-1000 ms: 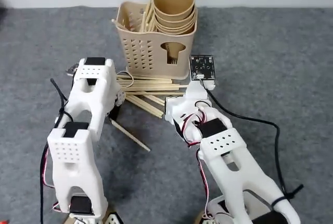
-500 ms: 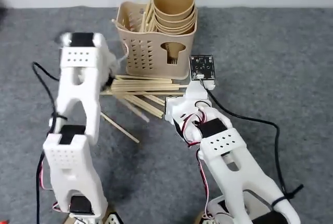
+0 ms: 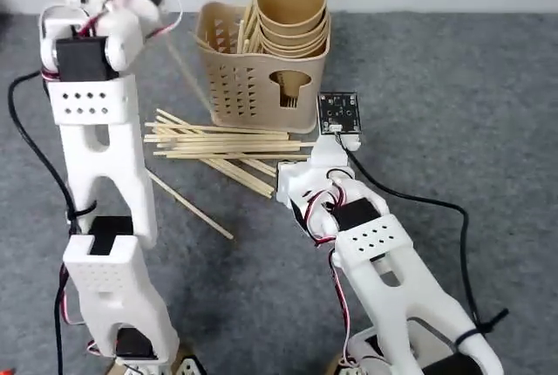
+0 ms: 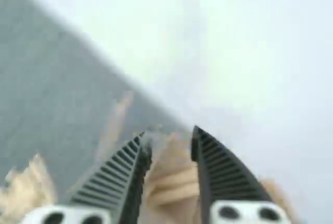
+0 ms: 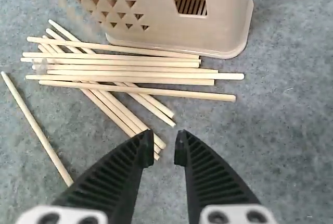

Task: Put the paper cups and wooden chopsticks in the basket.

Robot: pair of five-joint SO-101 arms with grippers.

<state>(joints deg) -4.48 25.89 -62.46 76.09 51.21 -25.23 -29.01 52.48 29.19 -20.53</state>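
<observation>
A beige basket (image 3: 234,87) (image 5: 156,15) stands at the back, with stacked paper cups (image 3: 292,9) and several chopsticks in it. More wooden chopsticks (image 3: 227,144) (image 5: 130,73) lie in a pile in front of it, and a lone stick (image 3: 187,205) (image 5: 36,130) lies nearer. My left gripper (image 3: 153,10) (image 4: 169,134) is raised high, left of the basket, letting go of one chopstick (image 3: 187,74) that hangs slanting toward the basket's left wall. Low over the carpet at the near edge of the pile, my right gripper (image 3: 292,179) (image 5: 164,135) is partly open with nothing in it.
Grey carpet covers the table (image 3: 453,105), with open room to the right of the basket. A small black circuit board (image 3: 338,112) sits on the right arm, close to the basket's front right corner. A pale wall runs along the back.
The left arm rose from the pile to high up at the back left, taking one chopstick with it. The pile and the lone stick shifted a little. The right arm stayed still.
</observation>
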